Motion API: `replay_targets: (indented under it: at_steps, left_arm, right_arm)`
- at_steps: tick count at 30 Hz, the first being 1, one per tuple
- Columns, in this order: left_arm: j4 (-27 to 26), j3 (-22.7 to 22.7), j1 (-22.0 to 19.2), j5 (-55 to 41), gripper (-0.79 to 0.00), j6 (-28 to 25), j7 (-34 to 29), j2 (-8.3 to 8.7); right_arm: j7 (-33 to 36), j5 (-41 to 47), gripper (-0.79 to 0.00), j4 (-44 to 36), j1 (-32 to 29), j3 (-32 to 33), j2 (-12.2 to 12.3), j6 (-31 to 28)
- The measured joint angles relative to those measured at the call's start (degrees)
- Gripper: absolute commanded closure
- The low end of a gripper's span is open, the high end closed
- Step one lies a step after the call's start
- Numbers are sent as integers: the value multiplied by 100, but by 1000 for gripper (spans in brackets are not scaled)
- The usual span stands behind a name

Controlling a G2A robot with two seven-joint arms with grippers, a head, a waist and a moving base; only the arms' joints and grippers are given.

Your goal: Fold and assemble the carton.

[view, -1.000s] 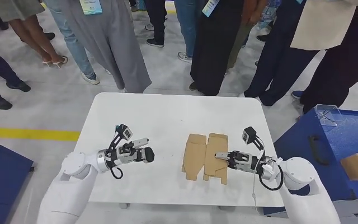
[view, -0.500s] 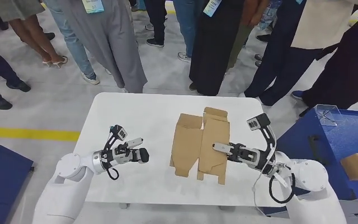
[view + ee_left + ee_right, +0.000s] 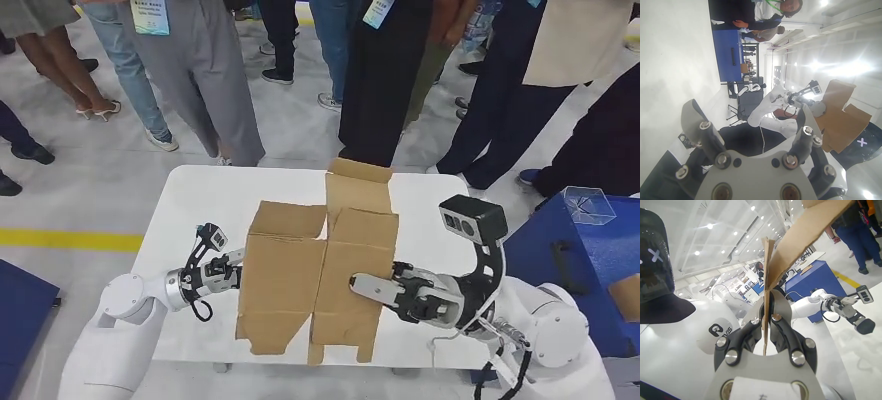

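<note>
Seen from above, I hold the carton (image 3: 300, 270) raised off the white worktop (image 3: 200, 200), hanging over its centre. My right gripper (image 3: 362, 286) is pinching the carton's edge at about 4 o'clock. The right wrist view shows both jaws pressed on the thin cardboard edge, with one layer already splaying away above the pinch. My left gripper (image 3: 746, 106) is at 9 o'clock of the carton, just beside its free side. Its jaws are spread wide and it holds nothing. The carton is plain brown corrugated board, still mostly flat. It has two tall panels side by side, joined by a crease running from 12 to 6 o'clock. Short flaps stick out at 12 o'clock and at 6 o'clock, and the flap above the right panel stands higher than its neighbour. I judge the step in hand to be opening this flat blank into a tube. To do that well, I would keep the right pinch firm and steady so the board does not swing. I would then bring the left gripper onto the 9 o'clock edge and catch one layer only. From there I would draw the two sides apart along the crease, keeping the end flaps free.
</note>
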Motion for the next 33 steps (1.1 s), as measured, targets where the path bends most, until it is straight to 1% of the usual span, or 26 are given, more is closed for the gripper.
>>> replay_targets:
  at_steps: [2, 5, 8, 9, 13, 16, 17, 18, 21, 24, 26, 28, 31, 33]
  left_arm:
    - [0, 0, 0, 0, -785, 0, 0, 0]
    - [0, 0, 0, 0, -785, 0, 0, 0]
    - [0, 0, 0, 0, -785, 0, 0, 0]
    - [0, 0, 0, 0, -785, 0, 0, 0]
    - [0, 0, 0, 0, -785, 0, 0, 0]
    - [0, 0, 0, 0, -785, 0, 0, 0]
    - [0, 0, 0, 0, -785, 0, 0, 0]
    - [0, 0, 0, 0, -785, 0, 0, 0]
    - [0, 0, 0, 0, -785, 0, 0, 0]
    - [0, 0, 0, 0, -785, 0, 0, 0]
    - [0, 0, 0, 0, -785, 0, 0, 0]
    - [0, 0, 0, 0, -785, 0, 0, 0]
    - [0, 0, 0, 0, -785, 0, 0, 0]
    - [0, 0, 0, 0, -785, 0, 0, 0]
  right_arm:
    - [-21, 253, 0, 68, 27, -87, -6, 181]
    - [15, 1092, 0, 229, 67, -336, -31, 750]
    - [39, 2788, 0, 439, 168, -655, -84, 1708]
    - [52, 3483, 0, 517, 220, -791, -109, 2107]
    - [13, 5560, 0, 733, 334, -1329, -200, 3354]
    - [-478, 7251, 0, 910, 349, -1805, -287, 4194]
    - [-693, 7779, 0, 972, 363, -1948, -316, 4392]
    - [-1021, 8516, 0, 1063, 386, -2133, -355, 4590]
    - [-1970, 10278, 0, 1251, 568, -2526, -450, 4713]
    - [-2658, 11368, 0, 1338, 784, -2803, -531, 4595]
    - [-2807, 11649, 0, 1392, 863, -2918, -575, 4536]
    - [-2844, 11702, 0, 1456, 925, -3017, -624, 4483]
    - [-2795, 11496, 0, 1483, 1000, -3057, -678, 4439]
    - [-2665, 11203, 0, 1472, 1027, -2979, -703, 4309]
